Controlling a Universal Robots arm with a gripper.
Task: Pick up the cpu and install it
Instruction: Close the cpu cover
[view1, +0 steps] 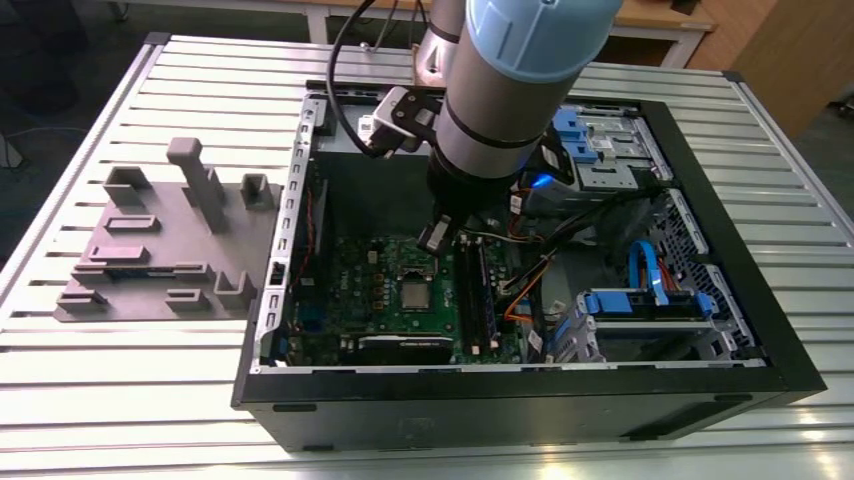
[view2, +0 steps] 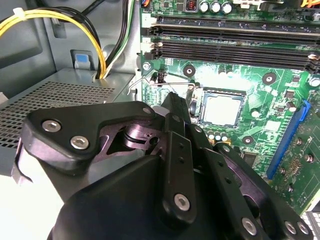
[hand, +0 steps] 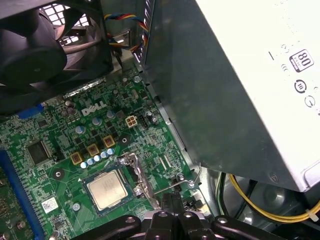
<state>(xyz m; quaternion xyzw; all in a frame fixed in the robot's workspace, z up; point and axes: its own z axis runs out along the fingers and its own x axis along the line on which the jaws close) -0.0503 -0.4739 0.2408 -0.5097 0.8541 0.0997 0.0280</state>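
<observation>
The cpu (view1: 418, 296) is a small square chip with a pale silvery top. It lies flat in its socket on the green motherboard (view1: 350, 290), as both wrist views show (view2: 222, 110) (hand: 106, 189). My gripper (view1: 435, 238) hangs inside the open computer case, just above the board and a little to the side of the socket. Its black fingers (view2: 176, 107) (hand: 173, 201) are shut together with nothing between them. Their tips are close to the thin wire socket lever (hand: 175, 185), which sticks out beside the cpu. The gripper is not touching the cpu.
The grey power supply (hand: 240, 90) stands close beside the gripper, with yellow and black cables (view2: 95, 30) next to it. A black fan (hand: 45, 50) and the memory slots (view2: 230, 40) flank the socket. A grey fixture block (view1: 160, 250) lies outside the case (view1: 534, 400), at the exterior view's left.
</observation>
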